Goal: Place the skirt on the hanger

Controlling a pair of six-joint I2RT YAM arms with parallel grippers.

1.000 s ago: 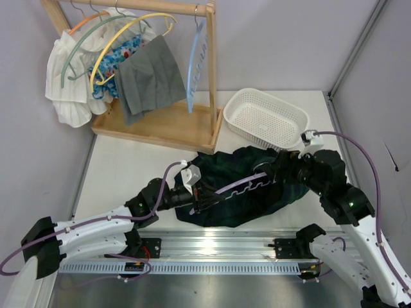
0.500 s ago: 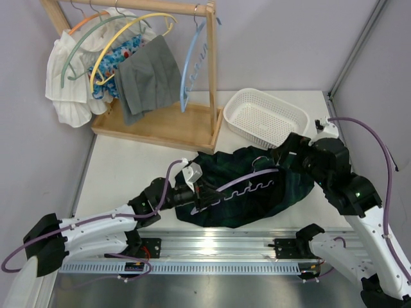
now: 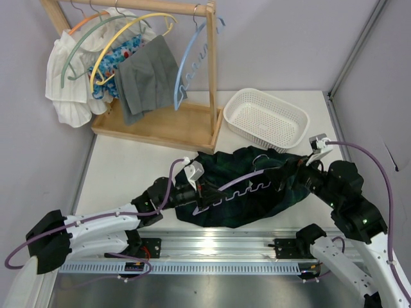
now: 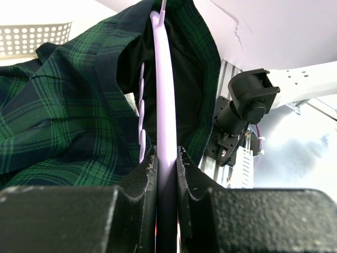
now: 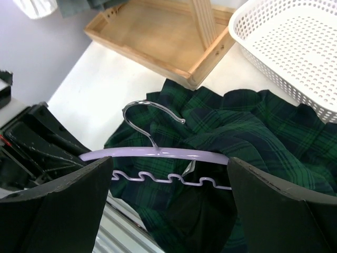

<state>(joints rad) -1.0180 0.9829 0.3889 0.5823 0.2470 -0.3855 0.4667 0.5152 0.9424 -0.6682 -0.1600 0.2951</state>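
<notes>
Folds of the dark green and navy plaid skirt lie bunched on the white table between the two arms, just in front of the white perforated basket. The lavender hanger is held up with its right end inside the skirt's opening. Its metal hook points toward the wooden rack, and its scalloped lower bar faces the arms' bases.

The left gripper is clamped on the hanger's left end, with both fingers pressed against the lavender bar. Further along, the skirt's cloth wraps either side of that bar.

The right gripper is spread wide and holds nothing. Its fingers flank the hanger's span, and one sits just beside the hanger's far end; whether they touch cannot be told.

On the rack hang a light blue hanger, a grey garment and a white ruffled garment.
</notes>
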